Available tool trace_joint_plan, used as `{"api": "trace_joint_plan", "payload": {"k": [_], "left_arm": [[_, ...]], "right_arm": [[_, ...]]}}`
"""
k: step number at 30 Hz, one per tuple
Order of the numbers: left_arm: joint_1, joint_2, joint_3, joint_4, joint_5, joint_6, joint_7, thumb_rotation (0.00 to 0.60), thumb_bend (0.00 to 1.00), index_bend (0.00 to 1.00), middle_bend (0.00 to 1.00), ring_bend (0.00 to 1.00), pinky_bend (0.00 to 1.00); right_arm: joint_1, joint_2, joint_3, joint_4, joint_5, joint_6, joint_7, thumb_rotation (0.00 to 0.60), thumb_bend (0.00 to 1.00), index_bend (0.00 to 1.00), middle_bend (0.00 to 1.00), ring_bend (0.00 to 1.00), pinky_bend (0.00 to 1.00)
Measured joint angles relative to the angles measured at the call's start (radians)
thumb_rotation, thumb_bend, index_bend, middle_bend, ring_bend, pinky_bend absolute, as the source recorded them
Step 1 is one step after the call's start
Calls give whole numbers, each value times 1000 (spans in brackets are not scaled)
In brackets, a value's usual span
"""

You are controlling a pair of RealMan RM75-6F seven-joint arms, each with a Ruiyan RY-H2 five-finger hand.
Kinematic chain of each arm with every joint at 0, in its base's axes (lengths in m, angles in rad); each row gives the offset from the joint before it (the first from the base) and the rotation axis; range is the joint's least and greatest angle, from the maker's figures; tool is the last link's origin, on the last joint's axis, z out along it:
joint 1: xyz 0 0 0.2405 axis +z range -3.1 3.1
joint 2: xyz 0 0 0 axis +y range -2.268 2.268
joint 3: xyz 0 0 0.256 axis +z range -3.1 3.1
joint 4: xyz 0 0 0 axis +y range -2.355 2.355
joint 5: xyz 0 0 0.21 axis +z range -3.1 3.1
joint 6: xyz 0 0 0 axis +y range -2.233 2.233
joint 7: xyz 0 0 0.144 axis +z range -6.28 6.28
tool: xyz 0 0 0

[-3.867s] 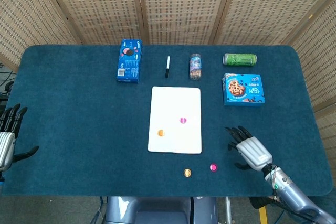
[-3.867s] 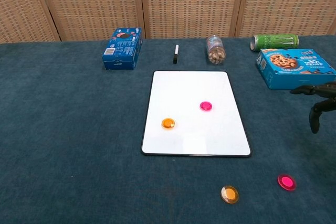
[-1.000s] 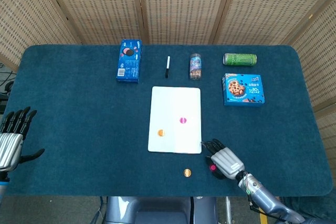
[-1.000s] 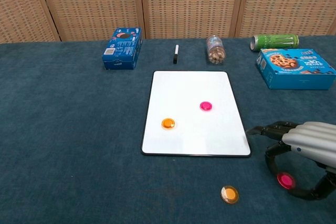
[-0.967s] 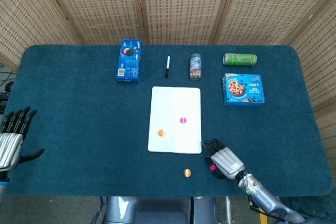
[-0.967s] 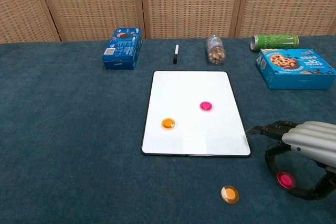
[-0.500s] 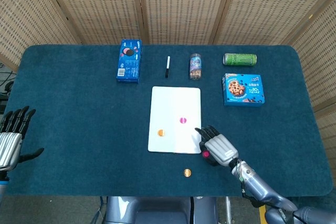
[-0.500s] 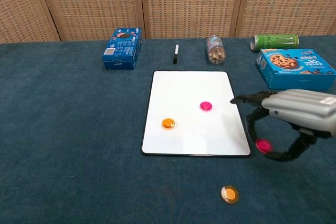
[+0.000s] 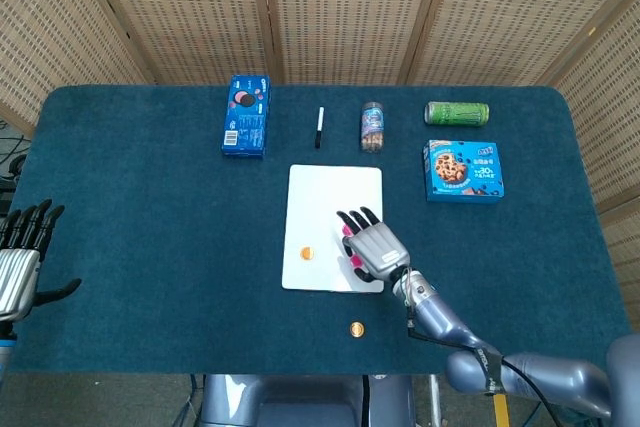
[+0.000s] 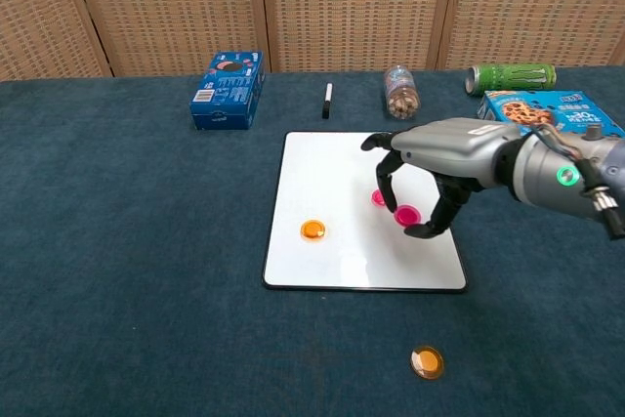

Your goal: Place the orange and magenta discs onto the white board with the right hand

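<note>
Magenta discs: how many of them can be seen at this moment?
2. One magenta disc is pinched in the right robot hand above the white board; the other magenta disc lies on the board, partly hidden behind the fingers.

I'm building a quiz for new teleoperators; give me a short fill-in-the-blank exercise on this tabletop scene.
1. The right hand holds a round ____ disc over the white rectangular board.
2. The round orange disc still off the board lies on the dark blue ____.
3. The black marker pen lies between the blue cookie box and the clear ____ of snacks.

Missing words: magenta; tablecloth; jar
</note>
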Motion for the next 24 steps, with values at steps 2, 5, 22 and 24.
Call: {"api": "trace_joint_plan", "payload": {"k": [2, 5, 22, 24], "left_arm": [[1, 1, 1, 0, 2, 0, -3, 600, 0, 0, 0, 0, 0], [2, 5, 3, 0, 3, 1, -11, 600, 0, 0, 0, 0, 0], [-2, 11, 3, -2, 2, -8, -25, 600, 0, 0, 0, 0, 0], [-2, 12, 3, -1, 1, -8, -27, 600, 0, 0, 0, 0, 0]], "right_arm": [[31, -24, 7, 19, 73, 8, -47, 600, 401, 487, 29, 0, 10], [71, -55, 9, 51, 166, 24, -103, 600, 400, 487, 29, 0, 10], [127, -92, -25, 91, 264, 98, -123, 600, 106, 0, 0, 0, 10], [124, -80, -26, 75, 256, 111, -114, 600, 105, 0, 0, 0, 10]]}}
